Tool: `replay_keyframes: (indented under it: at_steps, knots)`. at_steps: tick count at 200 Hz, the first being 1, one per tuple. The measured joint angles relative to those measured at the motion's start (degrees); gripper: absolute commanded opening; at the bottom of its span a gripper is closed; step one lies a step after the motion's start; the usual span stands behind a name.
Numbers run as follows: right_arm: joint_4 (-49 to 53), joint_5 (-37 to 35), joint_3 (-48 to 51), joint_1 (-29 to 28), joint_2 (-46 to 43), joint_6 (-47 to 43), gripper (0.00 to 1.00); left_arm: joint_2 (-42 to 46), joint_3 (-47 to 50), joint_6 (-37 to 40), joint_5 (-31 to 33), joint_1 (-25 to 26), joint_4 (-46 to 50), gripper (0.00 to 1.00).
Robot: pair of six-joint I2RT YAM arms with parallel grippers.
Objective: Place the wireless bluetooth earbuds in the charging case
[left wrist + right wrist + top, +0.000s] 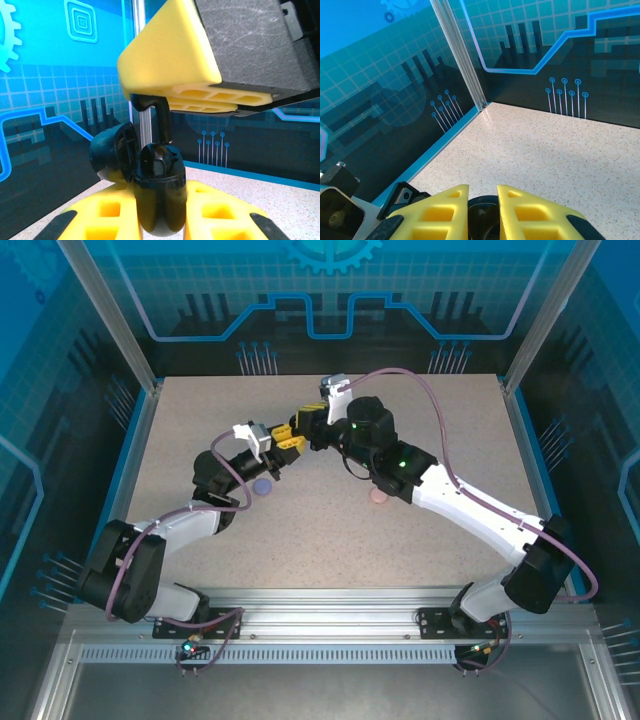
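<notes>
So that the open black case [159, 172] sits steady, the left end effector [160, 220] clamps it at lower centre, while the right end effector [482, 212], pinched narrow on a black earbud [163, 122], holds its stem at the case's mouth.

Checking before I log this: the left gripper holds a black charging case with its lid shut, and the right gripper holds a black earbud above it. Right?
Not quite. The left wrist view shows the black charging case in the left gripper with its lid open; the right gripper does hold a black earbud above it.
</notes>
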State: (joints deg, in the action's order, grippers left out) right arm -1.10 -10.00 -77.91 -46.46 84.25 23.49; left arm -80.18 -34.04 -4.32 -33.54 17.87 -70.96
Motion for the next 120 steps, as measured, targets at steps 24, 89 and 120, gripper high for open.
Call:
replay_keyframes:
  at_steps: [24, 89, 120]
  knots:
    - [-0.07, 0.02, 0.0, 0.02, 0.55, 0.28, 0.18, 0.04, 0.0, 0.0, 0.0, 0.0, 0.02, 0.0]
    - [-0.52, 0.2, 0.13, 0.48, 1.29, 0.92, 0.17, 0.11, 0.0, 0.07, 0.02, 0.0, 0.9, 0.0]
    - [-0.79, 0.17, 1.07, 0.63, 1.25, 1.09, 0.16, 0.26, 0.0, 0.35, 0.11, -0.02, 1.73, 0.0]
